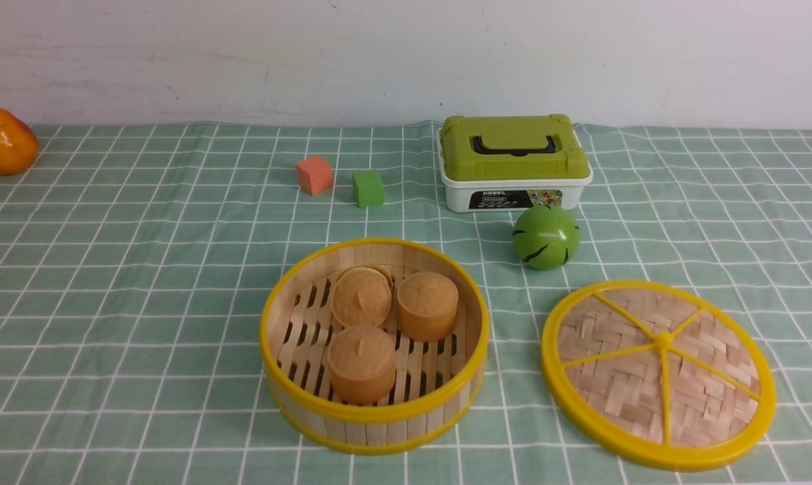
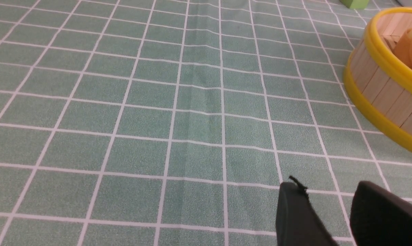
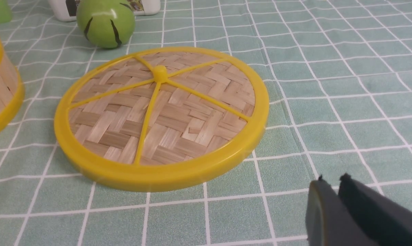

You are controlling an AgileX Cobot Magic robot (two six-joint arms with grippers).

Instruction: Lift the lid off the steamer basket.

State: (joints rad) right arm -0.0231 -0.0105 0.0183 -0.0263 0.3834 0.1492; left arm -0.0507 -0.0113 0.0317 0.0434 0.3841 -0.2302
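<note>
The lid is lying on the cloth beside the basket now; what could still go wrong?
The right gripper is already drawn back, above the table and clear of the lid. The green ball sits just behind the lid and could roll if nudged.

Left gripper (image 2: 332,212): two black fingers (image 2: 294,215), matte, blunt-tipped; a short frayed thread sticks up from one tip. Right gripper (image 3: 332,198): two dark grey-black fingers (image 3: 370,212) with slightly ragged tips (pad edges look worn). Arms themselves not visible in front view.
</note>
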